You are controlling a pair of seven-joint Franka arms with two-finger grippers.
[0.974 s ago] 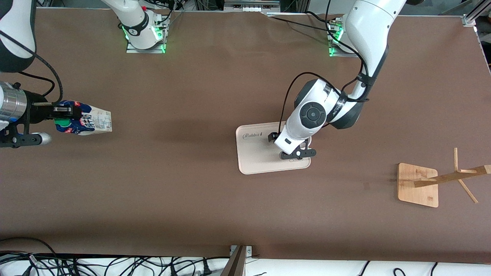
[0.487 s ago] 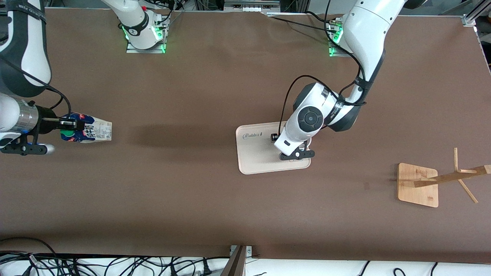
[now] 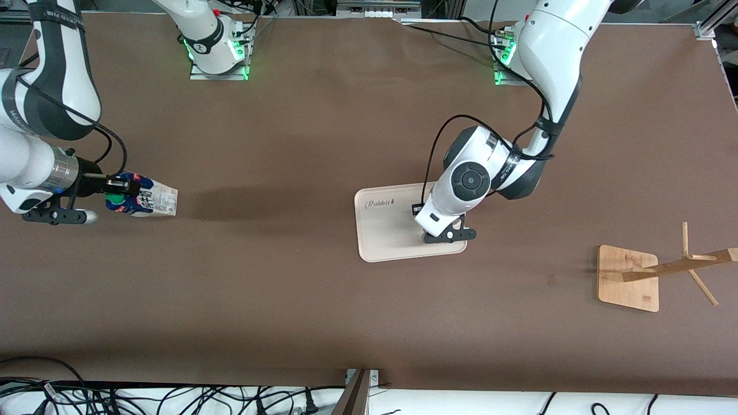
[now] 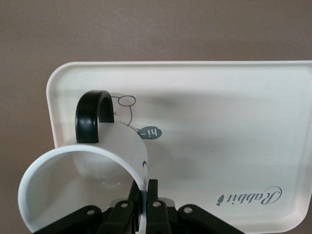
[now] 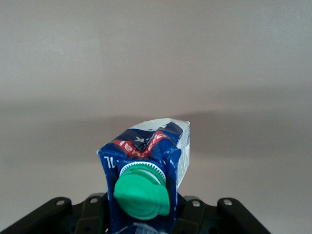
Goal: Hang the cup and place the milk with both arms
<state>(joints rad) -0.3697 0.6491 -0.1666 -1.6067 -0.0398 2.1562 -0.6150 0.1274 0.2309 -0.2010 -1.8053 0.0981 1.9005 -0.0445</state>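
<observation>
Robotics laboratory. Two arm bases (image 3: pixel 216 55) bolted to a brown-covered table (image 3: pixel 323 300) (green status lights lit), loose cables (image 3: pixel 173 397) along its edge, aluminium framing (image 3: pixel 712 20) at one corner.

Cup (image 4: pixel 87 180): glossy white ceramic, handle glossy black. Milk (image 5: pixel 146 165): printed carton board, slight sheen; ridged green plastic cap. Tray (image 3: pixel 386 245), frame centre: smooth matt cream plastic; table (image 3: pixel 288 288): matt brown; rack (image 3: pixel 628 276), lower right: bare pale wood.
</observation>
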